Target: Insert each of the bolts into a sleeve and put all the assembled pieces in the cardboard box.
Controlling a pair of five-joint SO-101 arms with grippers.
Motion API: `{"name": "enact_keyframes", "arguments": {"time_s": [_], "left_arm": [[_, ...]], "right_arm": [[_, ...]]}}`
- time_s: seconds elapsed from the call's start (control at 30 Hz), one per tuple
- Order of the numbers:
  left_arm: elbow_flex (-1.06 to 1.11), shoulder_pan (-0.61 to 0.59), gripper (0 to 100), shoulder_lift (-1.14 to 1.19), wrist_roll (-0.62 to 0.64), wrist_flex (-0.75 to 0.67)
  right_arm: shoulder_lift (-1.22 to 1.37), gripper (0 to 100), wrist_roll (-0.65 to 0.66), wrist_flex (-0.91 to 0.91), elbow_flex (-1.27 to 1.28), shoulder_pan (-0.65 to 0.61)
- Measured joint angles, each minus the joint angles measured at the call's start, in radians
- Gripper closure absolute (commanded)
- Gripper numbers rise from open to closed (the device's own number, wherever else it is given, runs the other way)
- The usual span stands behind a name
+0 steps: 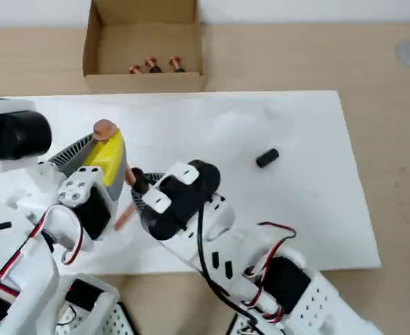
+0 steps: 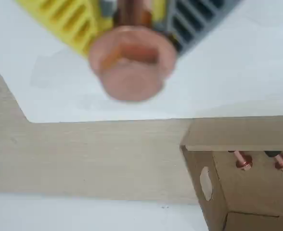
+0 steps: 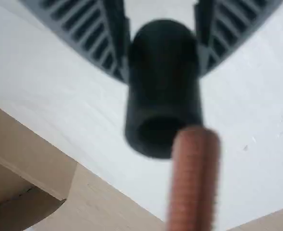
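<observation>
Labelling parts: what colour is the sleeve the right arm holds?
Black. The sleeve shows best in the right wrist view.

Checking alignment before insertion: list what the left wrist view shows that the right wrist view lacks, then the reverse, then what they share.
Left wrist view adds: the flanged head of the copper bolt, clamped between the left arm's yellow and grey fingers, and two copper-headed assembled pieces inside the brown cardboard box. Right wrist view adds: the black cylindrical sleeve held in the right arm's dark grey fingers, its open end at the bolt's threaded tip. Shared: that bolt, the white sheet, the wooden table, the box.
</observation>
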Motion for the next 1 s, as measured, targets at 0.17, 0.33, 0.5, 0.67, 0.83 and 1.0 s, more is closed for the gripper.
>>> {"name": "enact_keyframes", "arguments": {"time_s": [0.17,0.33,0.5,0.67,0.83,1.0], "left_arm": [[0.094,0.0,99,0.006,0.0,-0.095],[0.152,0.0,99,0.005,0.0,-0.149],[0.157,0.0,99,0.005,-0.009,-0.149],[0.124,0.006,99,0.003,-0.04,-0.072],[0.032,0.015,99,0.003,-0.051,0.044],[-0.018,0.017,94,0.008,-0.124,0.127]], "right_arm": [[0.0,98.8,-0.002,0.0,0.0,0.0],[0.0,98.8,-0.002,0.0,0.0,0.0],[0.0,98.8,-0.002,0.0,0.0,0.0],[0.002,98.8,-0.005,0.002,0.003,-0.003],[0.002,98.8,-0.1,0.002,0.002,0.038],[0.048,98.8,-0.12,0.0,-0.015,0.081]]}}
